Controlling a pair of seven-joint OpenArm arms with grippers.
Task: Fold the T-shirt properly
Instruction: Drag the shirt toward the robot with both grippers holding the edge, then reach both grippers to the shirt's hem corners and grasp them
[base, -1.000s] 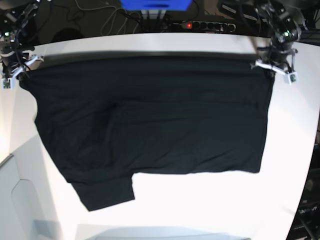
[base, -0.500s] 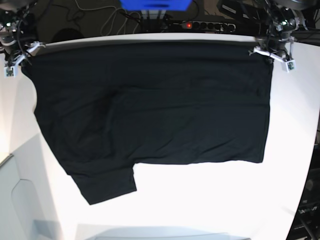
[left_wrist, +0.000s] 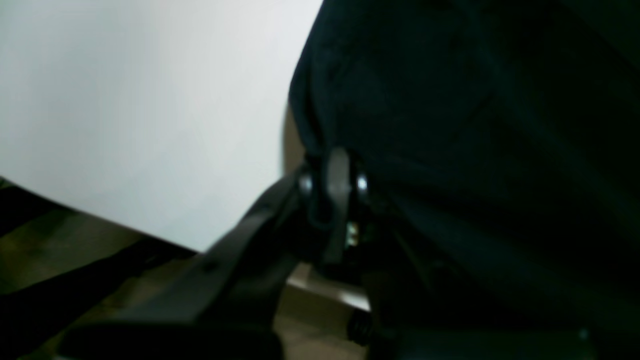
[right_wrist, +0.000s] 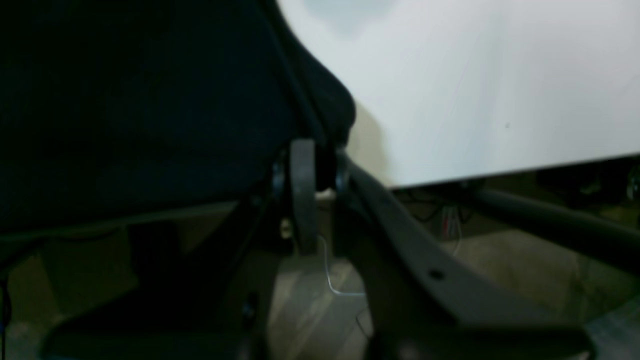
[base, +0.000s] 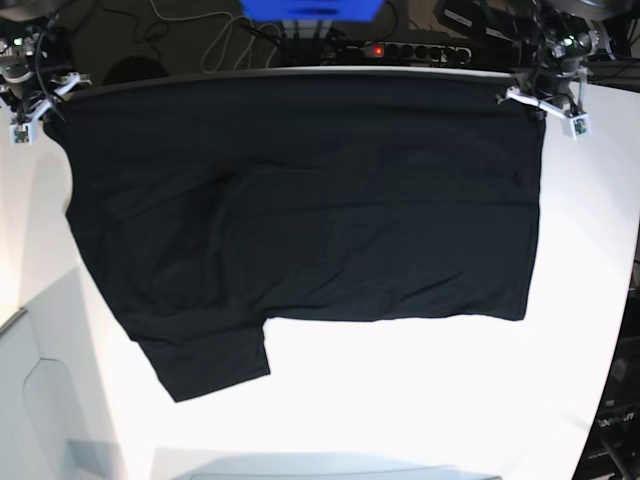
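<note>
The black T-shirt (base: 300, 210) lies spread plain side up over the white table (base: 420, 400), its far edge at the table's back edge. One sleeve (base: 205, 365) points toward the front left. My left gripper (base: 535, 103) is shut on the shirt's back right corner; in the left wrist view the fingers (left_wrist: 336, 175) pinch black cloth (left_wrist: 475, 125). My right gripper (base: 45, 100) is shut on the back left corner; in the right wrist view the fingers (right_wrist: 302, 175) pinch the cloth (right_wrist: 150, 110). No print or label shows.
A power strip (base: 415, 50) and cables lie behind the table's back edge. A blue box (base: 310, 8) stands at the back centre. A pale grey panel (base: 40, 410) sits at the front left. Bare white table shows in front of the shirt.
Both grippers have pulled the shirt's far edge back toward the table's rear edge. The whole shirt slid away from the front, and its far edge now covers the back strip of table.
</note>
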